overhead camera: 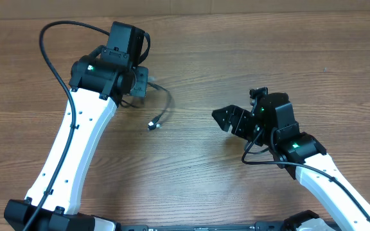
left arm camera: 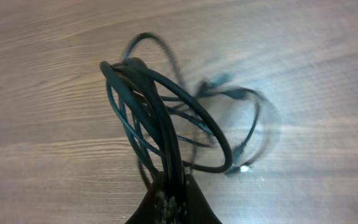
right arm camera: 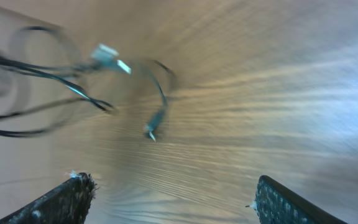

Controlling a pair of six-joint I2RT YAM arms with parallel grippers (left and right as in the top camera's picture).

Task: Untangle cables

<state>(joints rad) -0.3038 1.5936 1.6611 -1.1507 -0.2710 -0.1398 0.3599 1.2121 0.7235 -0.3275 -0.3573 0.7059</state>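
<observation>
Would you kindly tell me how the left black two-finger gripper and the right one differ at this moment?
The left gripper is shut on the bunch of thin black cables; the right gripper is open and holds nothing. In the wrist views, cords fill the space ahead of the left gripper, while the right gripper's jaws frame mostly bare wooden table. Both are black, on white arms.
</observation>
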